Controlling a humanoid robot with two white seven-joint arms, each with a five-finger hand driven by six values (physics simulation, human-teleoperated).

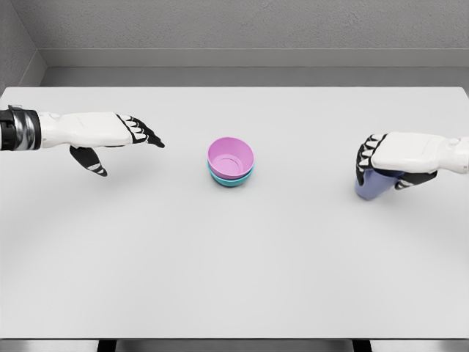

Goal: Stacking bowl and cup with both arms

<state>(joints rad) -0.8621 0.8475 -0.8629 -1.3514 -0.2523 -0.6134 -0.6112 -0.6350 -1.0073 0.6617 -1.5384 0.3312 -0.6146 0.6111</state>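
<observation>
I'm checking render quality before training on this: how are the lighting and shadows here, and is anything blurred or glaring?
Head view: soft, even light, no glare on the white table; faint diffuse shadows under the left hand, the pink bowl nested in a teal bowl, and the right hand gripping the purple cup. All sharp, no visible blur or distortion.

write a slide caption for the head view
Right hand grips purple cup; open left hand beside pink bowl nested in teal bowl.
</observation>
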